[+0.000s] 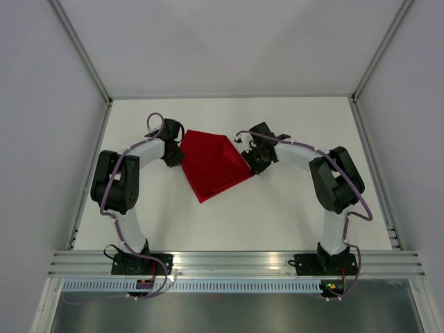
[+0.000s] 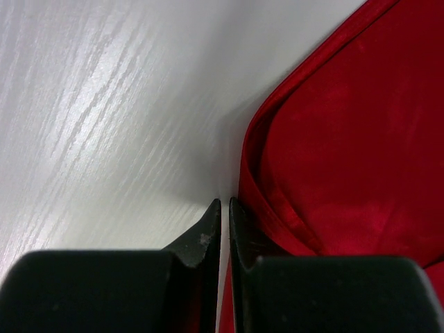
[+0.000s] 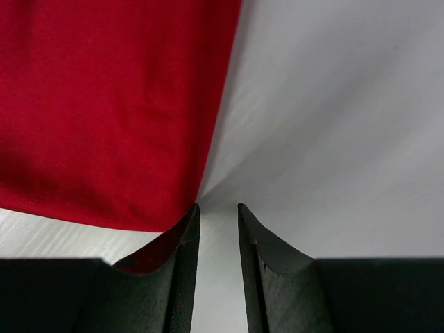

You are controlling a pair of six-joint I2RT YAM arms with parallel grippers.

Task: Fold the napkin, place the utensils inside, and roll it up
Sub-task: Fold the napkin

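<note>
The left arm [image 1: 118, 184] and right arm [image 1: 336, 180] reach far, elbows outward, wrists turned inward. The left gripper [image 2: 225, 202] is pinched closed (a sliver of the napkin [image 2: 347, 139] shows between its fingers). The right gripper [image 3: 218, 206] stands slightly parted.

Bright, even light; soft shadows; wrist views blurred up close

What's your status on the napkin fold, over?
Left tool shut on napkin edge. Right tool ajar beside it, empty. Napkin folded over; utensils unseen.
</note>
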